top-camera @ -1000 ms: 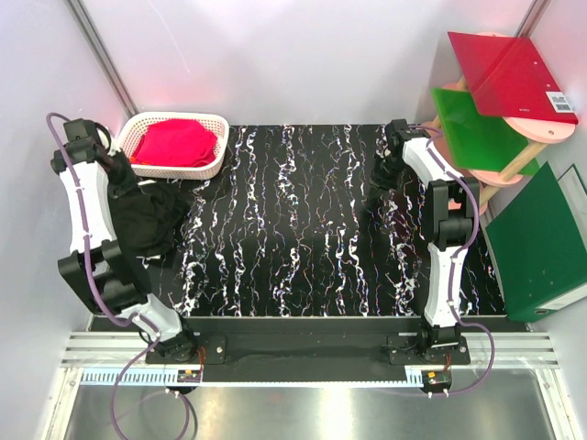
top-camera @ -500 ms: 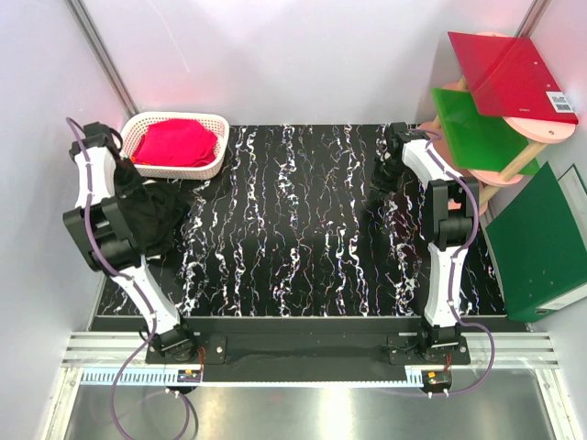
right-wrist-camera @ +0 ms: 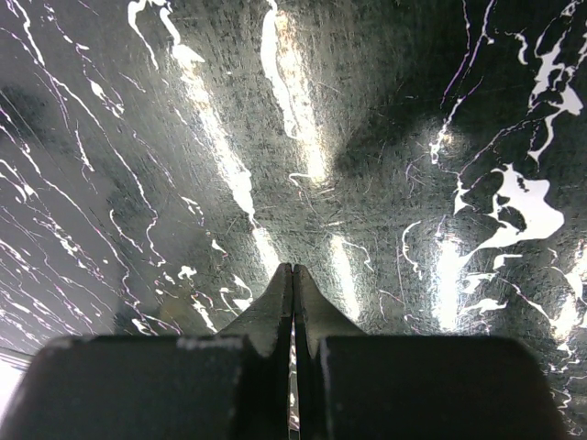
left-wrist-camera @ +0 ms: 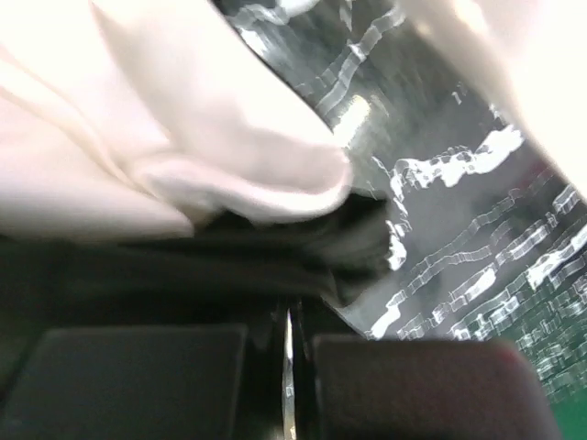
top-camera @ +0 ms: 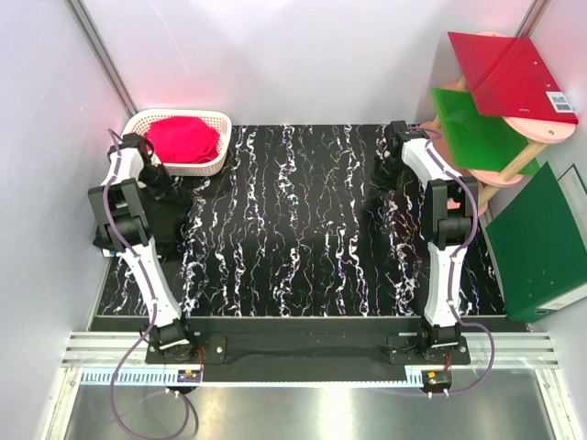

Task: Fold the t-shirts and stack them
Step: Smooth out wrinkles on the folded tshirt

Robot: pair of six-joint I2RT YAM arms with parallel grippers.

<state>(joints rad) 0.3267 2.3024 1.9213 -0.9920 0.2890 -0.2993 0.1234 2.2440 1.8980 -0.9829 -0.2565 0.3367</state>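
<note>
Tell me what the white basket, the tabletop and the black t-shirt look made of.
The basket: likely moulded plastic, matte white; its walls are a regular lattice. The tabletop: hard, glossy black with white marble-like veins, reflecting lights; stone or laminate, can't tell. The black t-shirt: soft matte fabric, crumpled.

The table point(top-camera: 303, 229) is black with white wiggly lines, hard, smooth and so shiny that the lights glint on it. The black t-shirt point(top-camera: 170, 220) is soft, dull, crumpled cloth. The basket point(top-camera: 221, 137) is white plastic full of little holes with soft pink cloth point(top-camera: 183, 139) in it, the red folder point(top-camera: 509, 78), green folder point(top-camera: 477, 133) and dark green folder point(top-camera: 537, 243) look like smooth, shiny plastic, the stool point(top-camera: 519, 165) is pale smooth wood, the rails point(top-camera: 312, 348) are shiny grey metal, and the right gripper point(right-wrist-camera: 293, 272) looks like dull black plastic.
</note>
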